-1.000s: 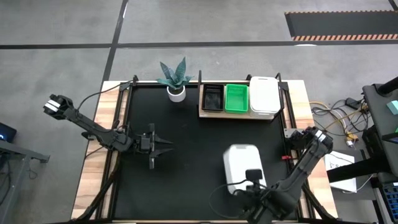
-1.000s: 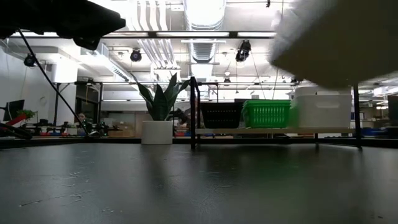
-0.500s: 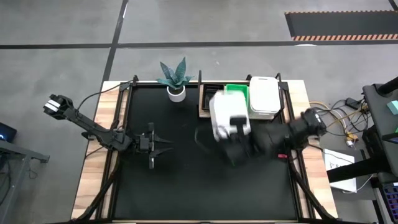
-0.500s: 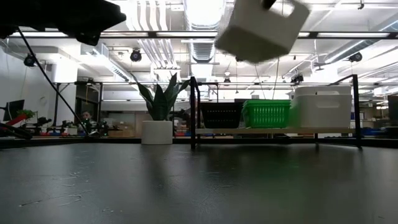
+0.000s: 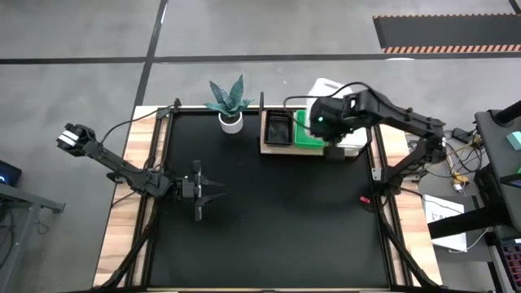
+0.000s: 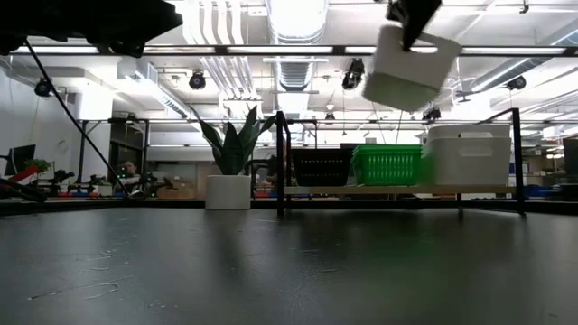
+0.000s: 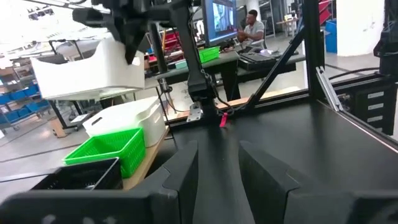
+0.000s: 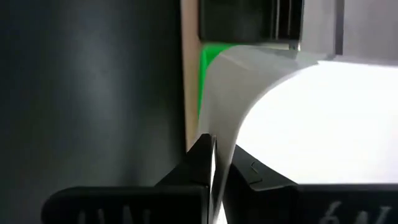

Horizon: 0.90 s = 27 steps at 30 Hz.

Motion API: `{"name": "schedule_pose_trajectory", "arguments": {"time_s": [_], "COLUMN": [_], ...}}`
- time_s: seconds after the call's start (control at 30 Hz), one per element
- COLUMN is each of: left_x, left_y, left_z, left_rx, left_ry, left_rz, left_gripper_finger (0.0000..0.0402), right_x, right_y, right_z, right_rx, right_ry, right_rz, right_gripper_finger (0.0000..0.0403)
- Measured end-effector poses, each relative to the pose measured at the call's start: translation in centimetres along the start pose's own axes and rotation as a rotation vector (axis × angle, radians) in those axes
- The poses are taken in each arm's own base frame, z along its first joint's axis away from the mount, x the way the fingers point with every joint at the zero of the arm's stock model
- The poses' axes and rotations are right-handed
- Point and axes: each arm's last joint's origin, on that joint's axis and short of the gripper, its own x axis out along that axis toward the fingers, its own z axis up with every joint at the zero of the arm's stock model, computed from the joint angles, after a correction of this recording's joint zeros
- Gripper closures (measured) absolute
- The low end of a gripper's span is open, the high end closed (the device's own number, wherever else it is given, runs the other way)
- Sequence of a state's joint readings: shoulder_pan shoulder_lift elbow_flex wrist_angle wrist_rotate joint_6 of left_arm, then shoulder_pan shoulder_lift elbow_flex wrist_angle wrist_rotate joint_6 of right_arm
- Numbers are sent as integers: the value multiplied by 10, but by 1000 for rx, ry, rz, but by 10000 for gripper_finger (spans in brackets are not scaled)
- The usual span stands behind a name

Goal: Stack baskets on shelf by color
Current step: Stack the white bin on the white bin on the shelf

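- Your right gripper (image 8: 214, 163) is pinching the rim wall of a white basket (image 6: 403, 70), carrying it in the air above the shelf (image 5: 273, 149), over the white (image 5: 356, 140) and green (image 5: 306, 137) stacks at its right end.
- Judging by how it hangs from one thin rim pinch without sagging, the basket is light and stiff. The smooth plastic looks slippery, and a one-sided grip lets it tilt, as the low view shows.
- You'd best keep hold at the rim wall; it is the only thin edge the fingers can straddle.
- The left gripper (image 7: 217, 168) waits over the table's left side, fingers spread and empty.
- From above, the right arm covers most of the carried basket and the white stack, so you cannot judge their alignment there.
- The wrist view is filled by white wall; only slivers of green and the black stack (image 8: 236, 18) show.
- How many baskets each stack holds cannot be counted.
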<state>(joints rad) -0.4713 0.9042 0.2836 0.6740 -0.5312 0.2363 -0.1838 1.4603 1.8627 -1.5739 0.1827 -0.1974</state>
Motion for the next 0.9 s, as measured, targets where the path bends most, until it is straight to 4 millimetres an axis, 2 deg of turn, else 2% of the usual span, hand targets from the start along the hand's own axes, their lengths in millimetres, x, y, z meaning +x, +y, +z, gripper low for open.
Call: {"name": "schedule_pose_trajectory", "arguments": {"time_s": [0.2, 0.37, 0.6, 0.9], "left_x": [0, 0, 0, 0], "left_y": [0, 0, 0, 0], "left_z": [0, 1, 2, 2], "left_rx": [-1, 5, 13, 13], "left_ry": [-2, -3, -5, -6], "left_rz": [0, 1, 2, 3], "left_gripper_finger": [302, 302, 302, 302], "right_x": [14, 32, 47, 54], "right_y": [-19, -25, -33, -39], "right_z": [-33, -49, -60, -65], "right_rx": [8, -12, 16, 44], "right_ry": [85, 172, 237, 267], "right_rz": [-2, 8, 22, 26], "right_gripper_finger": [395, 395, 395, 395]}}
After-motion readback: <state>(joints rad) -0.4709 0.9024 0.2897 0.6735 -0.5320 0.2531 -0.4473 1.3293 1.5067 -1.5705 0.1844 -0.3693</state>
